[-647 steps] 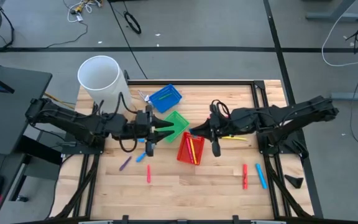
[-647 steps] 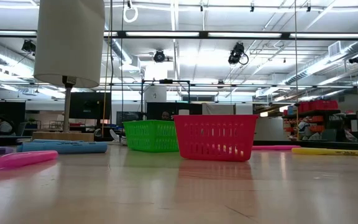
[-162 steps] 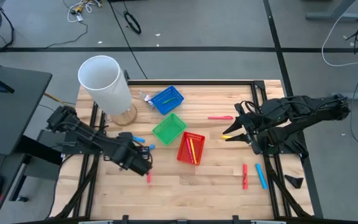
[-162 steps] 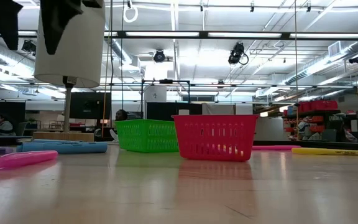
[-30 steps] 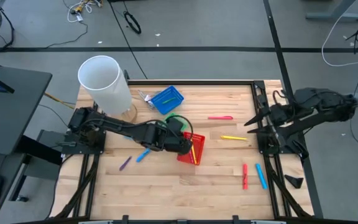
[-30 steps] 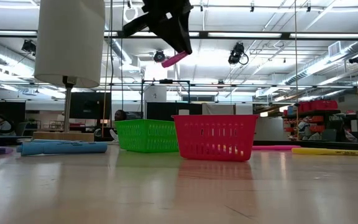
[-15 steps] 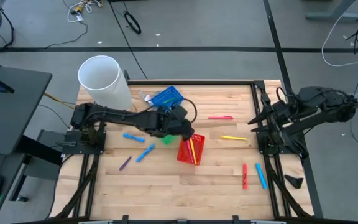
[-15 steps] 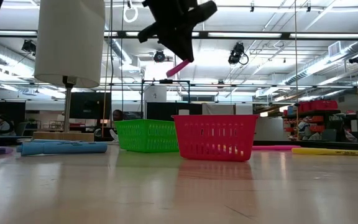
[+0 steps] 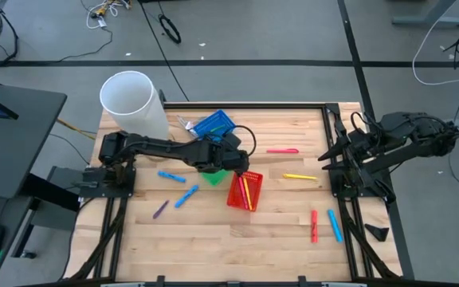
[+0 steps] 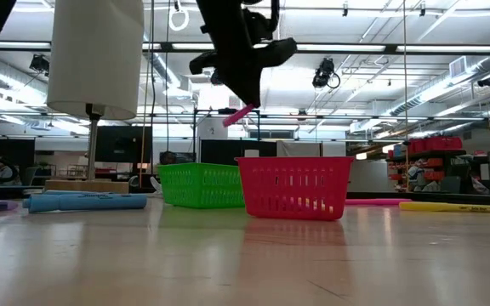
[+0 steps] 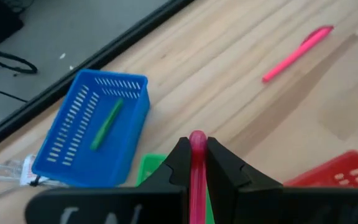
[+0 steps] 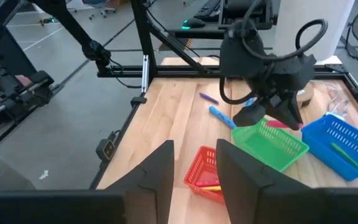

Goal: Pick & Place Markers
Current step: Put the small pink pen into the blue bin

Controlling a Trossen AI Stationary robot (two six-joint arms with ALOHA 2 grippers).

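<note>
My left gripper hangs above the far sides of the green basket and the red basket, shut on a pink marker. My right gripper waits open and empty at the table's right edge. The red basket holds yellow and red markers. The blue basket holds a green marker. Loose markers lie flat on the table: pink, yellow, red, blue, two blue, purple. My left gripper pinches the pink marker between its two fingers, and the marker lies along the fingers. Its rounded end sticks out past the fingertips. The fingers slant downward from above. The marker is tilted, its free end lowest, lifted clear above the baskets.
A tall white cylinder stands on a round base at the table's far left corner. A small clear object lies beside the blue basket. Bare wood shows along the table's near edge.
My left gripper has gone a little toward the far edge and down toward the baskets with the pink marker. It has turned, so the marker's free end now slants downward. It stays shut on the marker.
</note>
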